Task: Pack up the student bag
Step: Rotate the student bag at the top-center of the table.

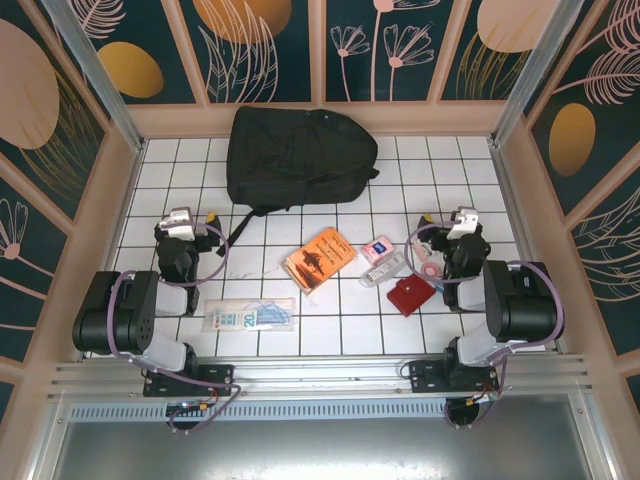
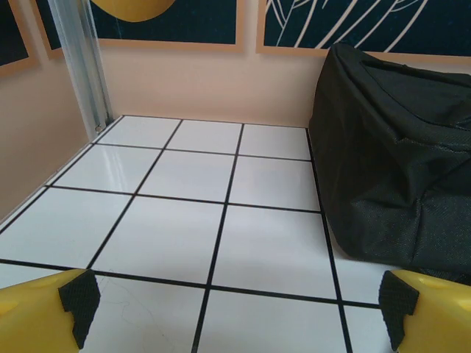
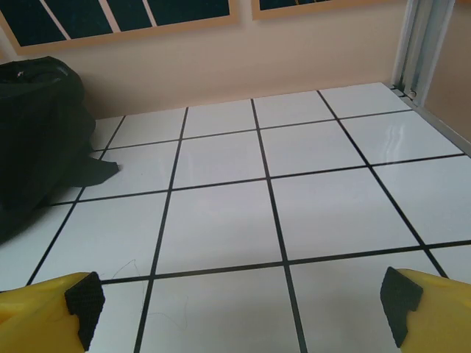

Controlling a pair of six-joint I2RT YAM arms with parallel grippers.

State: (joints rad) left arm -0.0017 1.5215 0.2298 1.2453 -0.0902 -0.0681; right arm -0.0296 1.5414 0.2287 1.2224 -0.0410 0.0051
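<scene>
Standing with left gripper [image 2: 235, 305] and right gripper [image 3: 239, 305] wide open, empty; treating backpack [image 1: 300, 155] as soft, limp, pinching at strap [image 1: 243, 225].

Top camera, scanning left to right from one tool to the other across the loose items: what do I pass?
Left tool → clear plastic packet → orange booklet → small pink packet → red pouch → right tool.
</scene>
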